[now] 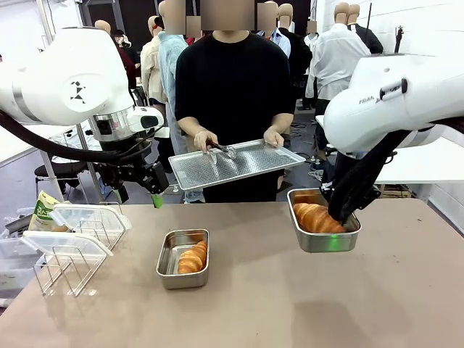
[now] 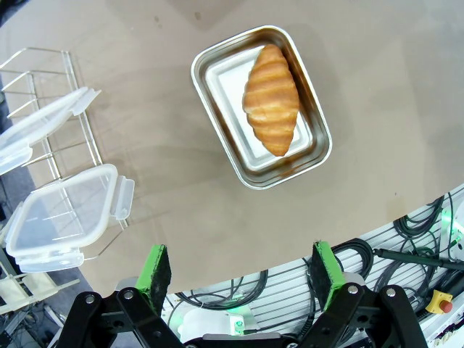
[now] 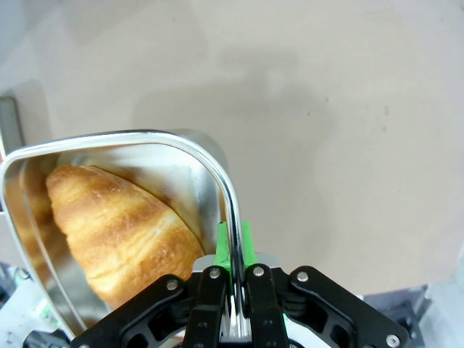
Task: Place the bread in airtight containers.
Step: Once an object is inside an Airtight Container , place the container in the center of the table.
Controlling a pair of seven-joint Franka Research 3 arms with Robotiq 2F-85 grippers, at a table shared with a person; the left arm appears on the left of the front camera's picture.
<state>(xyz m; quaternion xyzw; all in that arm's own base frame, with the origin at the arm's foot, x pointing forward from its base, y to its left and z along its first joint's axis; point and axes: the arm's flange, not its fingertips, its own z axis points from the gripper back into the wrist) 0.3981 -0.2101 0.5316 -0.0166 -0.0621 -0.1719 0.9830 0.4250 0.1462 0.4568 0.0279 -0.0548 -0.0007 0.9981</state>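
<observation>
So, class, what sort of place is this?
Probably a robotics lab staging kitchen work: left arm and right arm at a table, bread in a steel container, a person holding a tray.

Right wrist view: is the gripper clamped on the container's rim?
Yes, the right gripper pinches the rim of the steel container holding the bread.
</observation>
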